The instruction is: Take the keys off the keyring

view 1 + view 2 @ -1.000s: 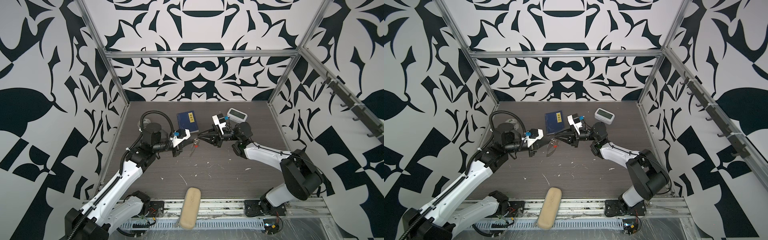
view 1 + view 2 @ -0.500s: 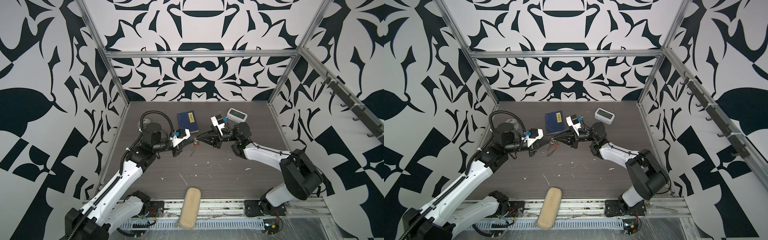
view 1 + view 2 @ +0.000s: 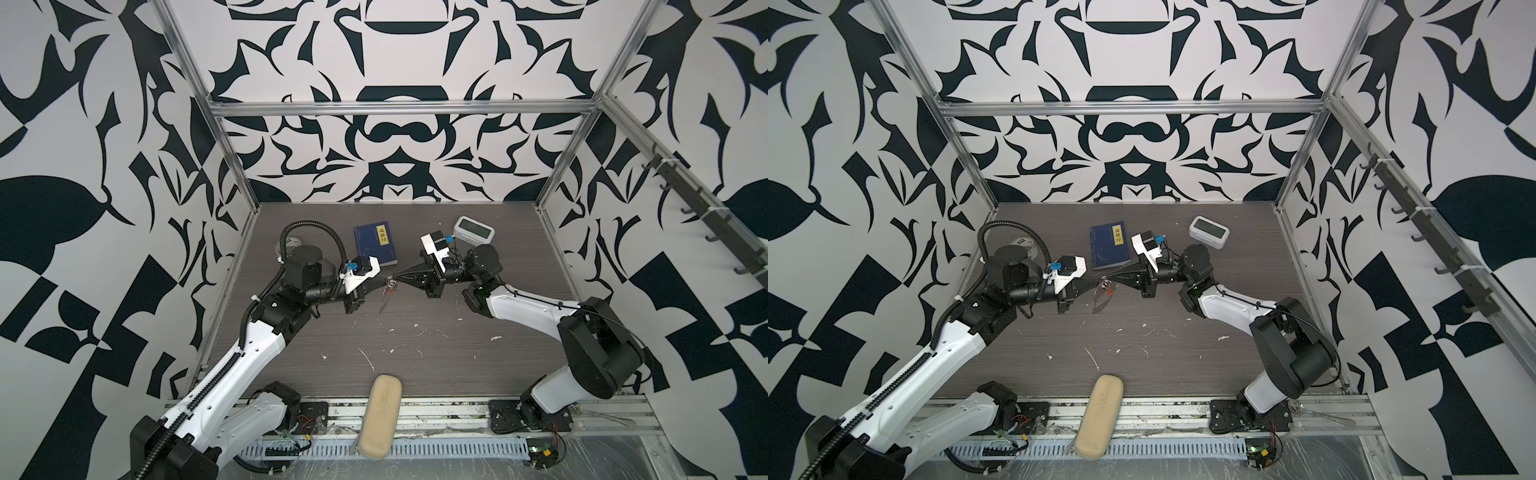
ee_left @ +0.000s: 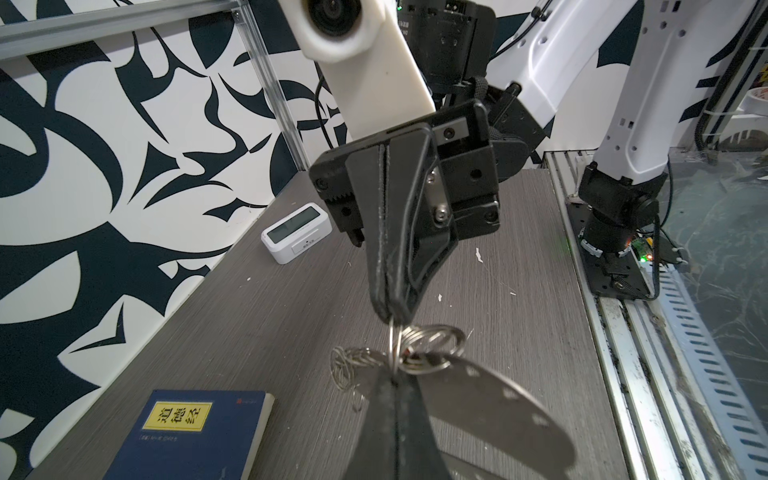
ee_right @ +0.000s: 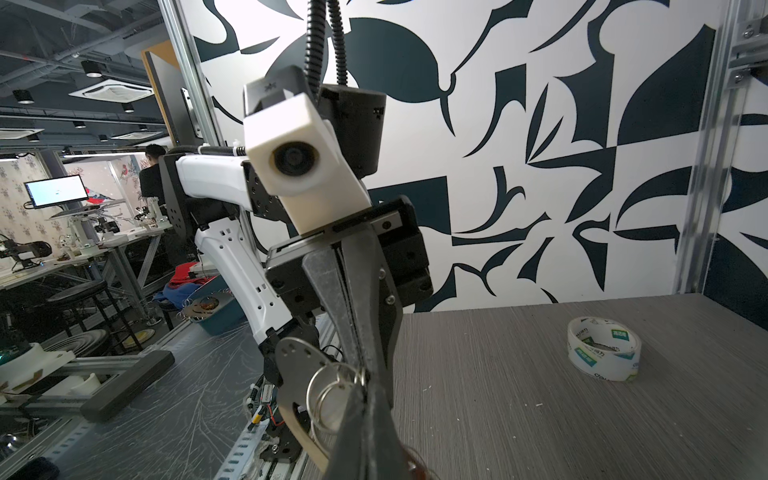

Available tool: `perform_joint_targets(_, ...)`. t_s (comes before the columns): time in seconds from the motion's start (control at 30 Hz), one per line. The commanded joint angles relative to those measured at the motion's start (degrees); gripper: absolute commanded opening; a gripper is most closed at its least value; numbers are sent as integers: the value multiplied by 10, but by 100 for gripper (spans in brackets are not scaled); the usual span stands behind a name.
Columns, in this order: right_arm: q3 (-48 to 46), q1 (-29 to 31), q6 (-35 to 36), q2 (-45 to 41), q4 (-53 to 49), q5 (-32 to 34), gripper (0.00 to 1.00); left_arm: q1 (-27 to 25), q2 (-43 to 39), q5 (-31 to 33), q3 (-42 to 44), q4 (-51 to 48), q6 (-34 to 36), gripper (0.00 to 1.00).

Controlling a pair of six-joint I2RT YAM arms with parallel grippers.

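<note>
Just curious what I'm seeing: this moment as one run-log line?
left end effector: shut on keyring | right end effector: shut on keys | separation: not yet

In both top views the keys (image 3: 390,284) are too small to separate. At ten o'clock, the left arm (image 3: 307,270) half-hides the tape roll (image 3: 294,242).
</note>
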State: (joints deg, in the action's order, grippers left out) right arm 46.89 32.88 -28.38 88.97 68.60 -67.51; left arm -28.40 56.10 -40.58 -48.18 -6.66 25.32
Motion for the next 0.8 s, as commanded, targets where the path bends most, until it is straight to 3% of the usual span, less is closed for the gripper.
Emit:
perform_joint_targets(0.0,21,7,-6,-1,4,-2,4,-1,-1,-21,5,23,4,0)
perform_joint_targets(0.27,23,12,-6,3,3,2,11,-1,-3,-21,5,23,3,0)
perform_joint_targets(0.37,25,12,-6,2,3,-1,1,-1,-4,-21,6,23,3,0)
perform_joint_targets(0.53,21,11,-5,-2,12,8,0,-1,-8,-21,13,49,-23,0)
perform_joint_targets(0.63,14,7,-28,-5,63,25,0,-1,-18,-13,34,93,-48,17)
perform_joint_targets(0.77,26,6,-84,6,130,28,0,0,-31,-4,55,136,-66,19)
